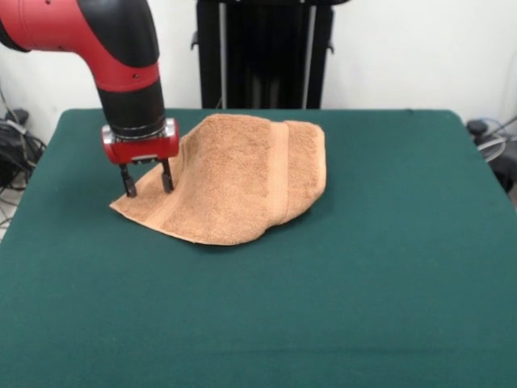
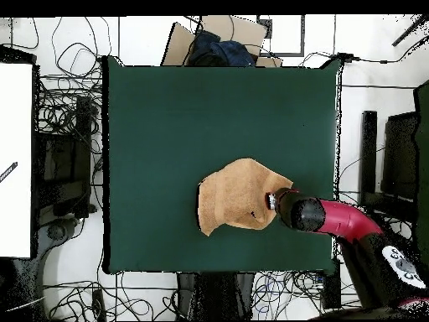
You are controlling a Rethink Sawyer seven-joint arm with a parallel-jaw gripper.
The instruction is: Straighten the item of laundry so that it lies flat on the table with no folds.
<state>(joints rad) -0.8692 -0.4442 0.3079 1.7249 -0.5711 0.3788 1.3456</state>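
Note:
The orange-tan towel lies rumpled on the green table, left of centre and toward the far edge. Its right side is doubled over, with a woven band running across the fold, and its left corner spreads flat. My gripper points straight down over that left corner. It is open, its two black fingers apart, their tips at or just above the cloth. From overhead, the towel sits in the table's lower right, and the arm covers the gripper at the towel's right edge.
A black stand rises behind the table's far edge. Cables lie all around the table on the floor. A white surface stands to the left in the overhead view, and a cardboard box sits beyond the top edge.

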